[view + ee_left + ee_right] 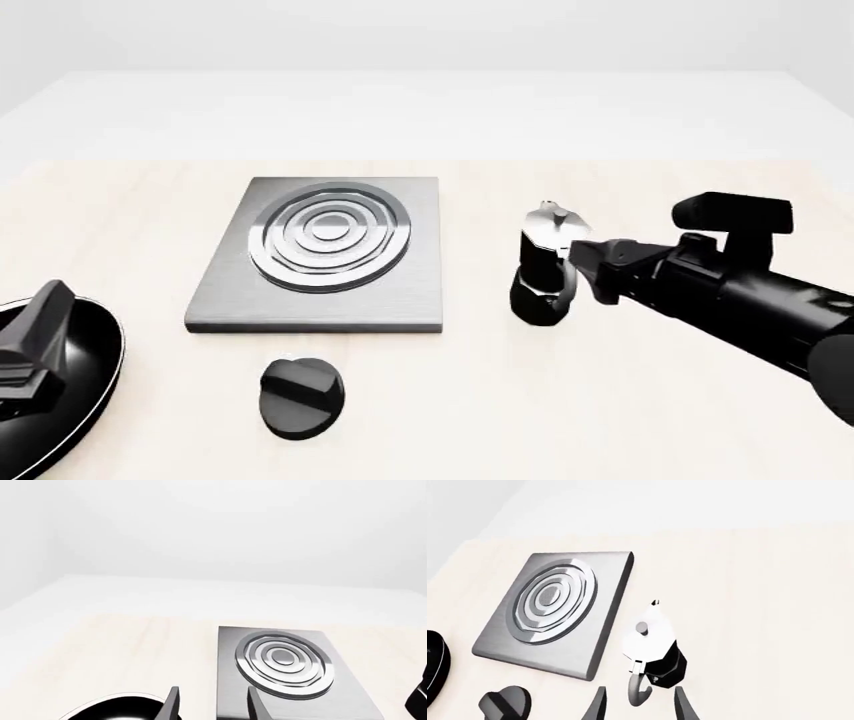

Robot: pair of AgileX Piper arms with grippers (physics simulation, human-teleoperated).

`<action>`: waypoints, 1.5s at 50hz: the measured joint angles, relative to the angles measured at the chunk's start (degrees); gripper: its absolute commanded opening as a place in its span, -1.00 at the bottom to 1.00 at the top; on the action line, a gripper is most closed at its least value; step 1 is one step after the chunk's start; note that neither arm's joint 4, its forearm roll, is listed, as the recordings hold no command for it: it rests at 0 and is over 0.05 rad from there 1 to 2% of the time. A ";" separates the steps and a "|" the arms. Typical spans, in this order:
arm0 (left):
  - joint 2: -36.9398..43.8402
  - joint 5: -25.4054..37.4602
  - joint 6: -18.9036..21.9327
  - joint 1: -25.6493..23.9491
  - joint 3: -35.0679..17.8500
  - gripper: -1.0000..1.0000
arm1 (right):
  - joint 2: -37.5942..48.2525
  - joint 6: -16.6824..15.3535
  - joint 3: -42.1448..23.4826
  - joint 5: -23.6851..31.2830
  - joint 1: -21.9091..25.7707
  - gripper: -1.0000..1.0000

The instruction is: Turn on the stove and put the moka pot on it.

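Note:
The stove's grey plate (320,255) with silver rings lies at the table's middle left, and its black ridged knob (300,395) sits apart in front of it. The black moka pot (543,262) with a silver lid stands upright to the right of the plate. My right gripper (583,272) is open at the pot's right side. In the right wrist view the gripper (639,707) has its fingers either side of the pot's handle (639,689), not closed on it. The plate (550,602) and knob (506,704) show there too. My left gripper (34,335) is open and empty over the frying pan.
A glossy black frying pan (60,400) lies at the front left corner, under the left gripper. The left wrist view shows the pan (110,709), the open gripper (213,707) and the plate (287,662) ahead. A dark shape (420,695) shows at that view's edge.

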 measured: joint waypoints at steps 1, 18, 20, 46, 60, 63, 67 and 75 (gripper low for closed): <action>0.09 -0.07 0.00 0.00 0.00 1.00 | 0.34 0.02 0.06 -0.34 0.02 1.00; 2.27 -1.83 -0.10 0.12 0.03 1.00 | 5.57 0.44 1.07 -5.59 0.80 1.00; 2.53 -2.03 -0.11 0.12 0.03 1.00 | 6.18 0.58 1.19 -6.22 0.85 1.00; 5.24 -4.22 -0.46 0.11 0.05 1.00 | 13.51 2.02 2.12 -13.21 1.18 1.00; 6.29 -5.08 -0.57 0.10 0.06 1.00 | 17.41 2.33 2.05 -16.06 1.29 1.00; 6.62 -5.34 -0.60 0.11 0.06 1.00 | 18.29 2.38 2.03 -16.64 1.33 1.00; 7.20 -5.83 -0.63 0.11 0.07 1.00 | 19.31 2.44 1.88 -17.17 1.37 1.00; 8.24 -6.73 -0.69 0.12 0.07 1.00 | 20.55 3.04 1.54 -18.29 1.70 -1.00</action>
